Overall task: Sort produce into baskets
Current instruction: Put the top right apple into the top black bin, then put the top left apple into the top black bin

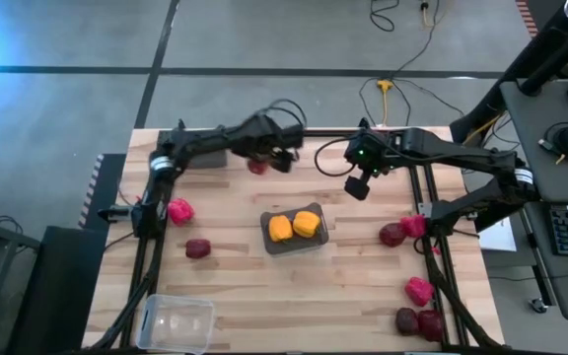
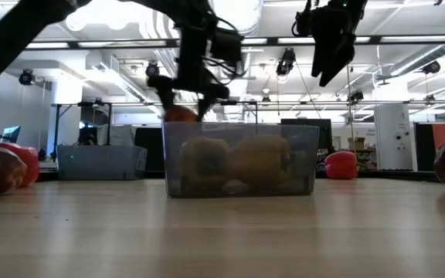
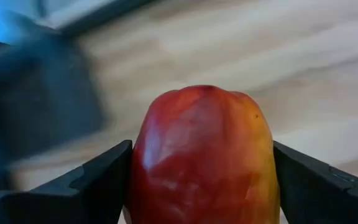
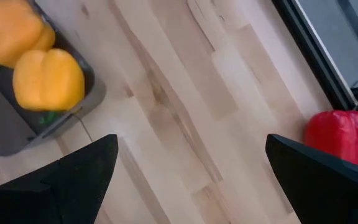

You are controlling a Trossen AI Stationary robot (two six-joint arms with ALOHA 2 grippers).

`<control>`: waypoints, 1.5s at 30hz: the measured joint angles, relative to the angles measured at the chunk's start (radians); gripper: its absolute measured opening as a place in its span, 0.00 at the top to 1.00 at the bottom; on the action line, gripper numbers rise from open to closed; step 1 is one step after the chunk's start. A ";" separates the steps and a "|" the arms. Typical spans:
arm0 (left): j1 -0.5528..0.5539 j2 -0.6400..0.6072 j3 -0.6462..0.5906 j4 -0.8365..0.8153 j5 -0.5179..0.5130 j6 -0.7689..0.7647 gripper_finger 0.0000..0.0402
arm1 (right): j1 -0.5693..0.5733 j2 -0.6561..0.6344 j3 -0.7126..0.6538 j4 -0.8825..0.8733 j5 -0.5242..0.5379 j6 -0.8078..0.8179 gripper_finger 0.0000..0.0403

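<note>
Holding an apple aloft over the far bench

Gripping a red-yellow apple point(image 3: 202, 158) between its two fingers, the left tool point(image 1: 260, 161) hangs above the far part of the bench point(image 1: 363, 276), left of centre. The right tool point(image 1: 359, 185) is spread wide with nothing in it, raised over the far middle of the bench.

A dark grey basket point(image 1: 276, 243) sits at mid-bench with two yellow bell peppers point(image 1: 294, 226) side by side inside it. A second dark grey basket point(image 1: 211, 157) lies at the far left under the left arm; its contents cannot be made out. A clear basket point(image 1: 176, 324) rests at the near left corner.

Loose produce lies on both sides: a red pepper point(image 1: 179, 210) and a dark apple point(image 1: 198, 248) on the left, and several red pieces point(image 1: 419, 291) along the right edge.
</note>
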 joint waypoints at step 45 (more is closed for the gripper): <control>0.275 -0.451 -0.379 0.247 0.216 0.412 0.05 | 0.138 0.122 0.000 0.095 -0.029 0.339 0.01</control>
